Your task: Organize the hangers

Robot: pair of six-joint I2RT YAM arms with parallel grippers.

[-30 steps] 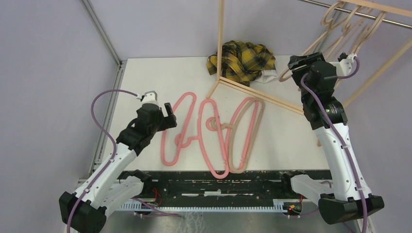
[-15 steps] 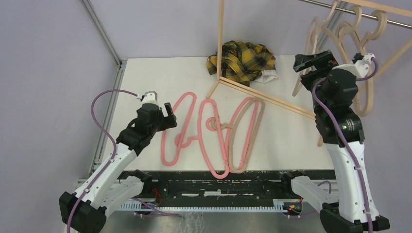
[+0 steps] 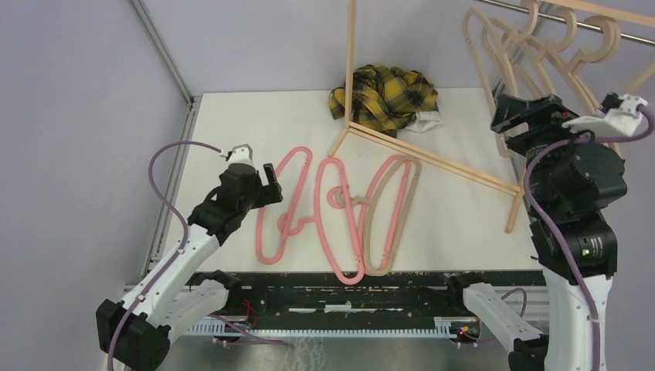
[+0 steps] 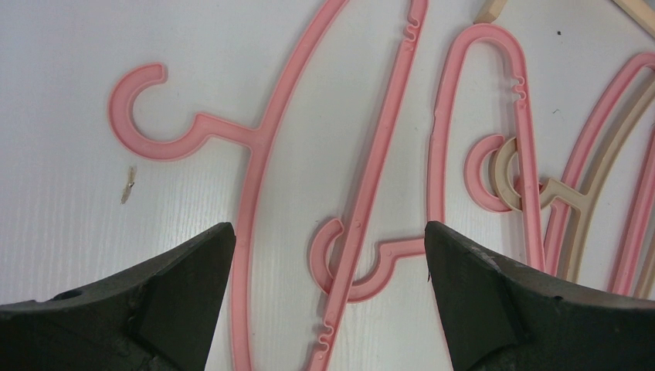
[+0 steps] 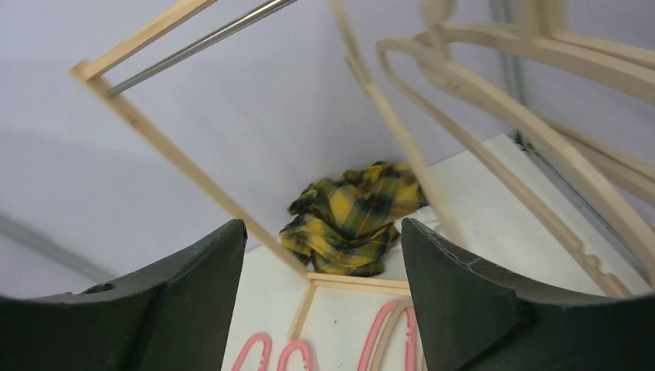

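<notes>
Three pink hangers (image 3: 332,224) and one tan hanger (image 3: 408,212) lie side by side on the white table. My left gripper (image 3: 272,184) is open and empty just left of the leftmost pink hanger (image 3: 282,209). In the left wrist view my left gripper (image 4: 327,228) hovers over a pink hook (image 4: 363,267) crossed by a pink bar. Several tan hangers (image 3: 541,46) hang on the metal rail (image 3: 618,31) at the upper right. My right gripper (image 3: 510,117) is open and empty, raised just below them. In the right wrist view my right gripper (image 5: 321,224) has the tan hangers (image 5: 541,147) at its upper right.
The light wooden rack frame (image 3: 351,69) stands at the back, its base bars (image 3: 432,154) running across the table's right half. A yellow-black plaid cloth (image 3: 384,97) lies crumpled at the back inside the frame, also in the right wrist view (image 5: 355,220).
My right arm has risen and moved to the right. The hanging tan hangers have swung left. The left arm has barely moved.
</notes>
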